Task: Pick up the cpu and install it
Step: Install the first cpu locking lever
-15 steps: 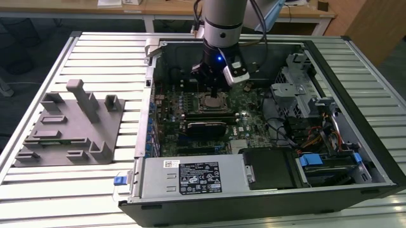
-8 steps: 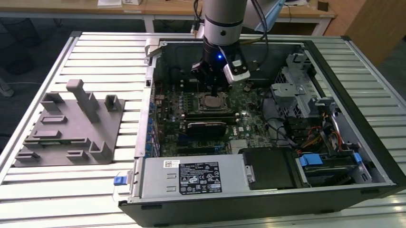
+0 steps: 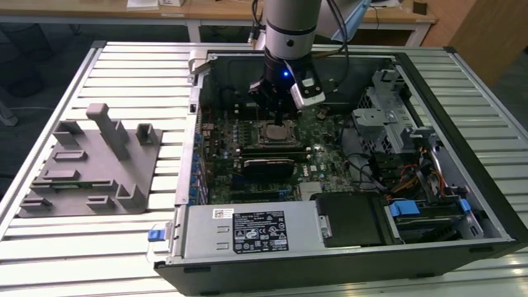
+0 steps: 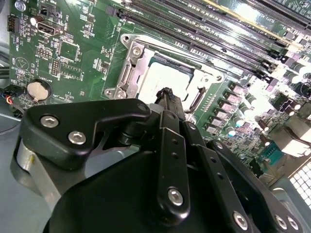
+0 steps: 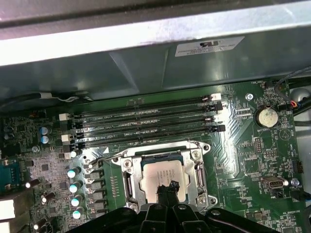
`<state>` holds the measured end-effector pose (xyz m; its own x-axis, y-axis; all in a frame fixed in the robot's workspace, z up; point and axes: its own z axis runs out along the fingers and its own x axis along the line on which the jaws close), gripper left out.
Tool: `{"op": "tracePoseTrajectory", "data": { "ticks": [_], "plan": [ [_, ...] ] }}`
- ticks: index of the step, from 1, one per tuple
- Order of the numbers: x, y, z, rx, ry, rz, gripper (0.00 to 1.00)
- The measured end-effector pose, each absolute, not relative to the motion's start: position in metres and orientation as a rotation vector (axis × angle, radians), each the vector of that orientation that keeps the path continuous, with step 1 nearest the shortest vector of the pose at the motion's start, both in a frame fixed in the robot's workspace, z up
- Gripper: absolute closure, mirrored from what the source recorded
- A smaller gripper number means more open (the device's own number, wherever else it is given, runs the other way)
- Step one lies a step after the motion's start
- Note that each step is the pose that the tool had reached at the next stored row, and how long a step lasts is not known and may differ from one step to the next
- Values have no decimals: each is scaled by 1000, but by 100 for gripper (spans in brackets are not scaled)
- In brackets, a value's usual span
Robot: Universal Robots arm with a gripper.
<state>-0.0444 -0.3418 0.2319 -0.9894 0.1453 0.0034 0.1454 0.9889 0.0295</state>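
Note:
The cpu (image 5: 154, 174), a small square chip with a pale silvery top, lies flat in the metal socket frame (image 5: 127, 180) on the green motherboard (image 5: 233, 145). In the second wrist view the cpu (image 4: 170, 78) sits inside the same frame (image 4: 132, 62). My gripper (image 5: 168, 186) hangs just above the chip's near edge with its black fingers closed together and nothing between them; its tips (image 4: 166, 93) look clear of the chip. In the exterior view the gripper (image 3: 272, 110) stands upright over the cpu (image 3: 276, 132) inside the open computer case (image 3: 347, 266).
A grey plastic tray (image 3: 83, 167) with upright posts lies on the slatted table at the exterior view's left. Memory slots (image 5: 146, 126) run beside the socket, the case wall (image 5: 146, 63) rises behind them, and drive cages and cables (image 3: 396, 136) fill the case's right side.

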Motion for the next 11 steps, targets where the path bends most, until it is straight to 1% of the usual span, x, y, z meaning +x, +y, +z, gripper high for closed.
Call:
{"op": "tracePoseTrajectory", "data": {
  "ticks": [11],
  "plan": [
    [-44, -342, 232, -229, -3131, -55, 89]
  ]
}}
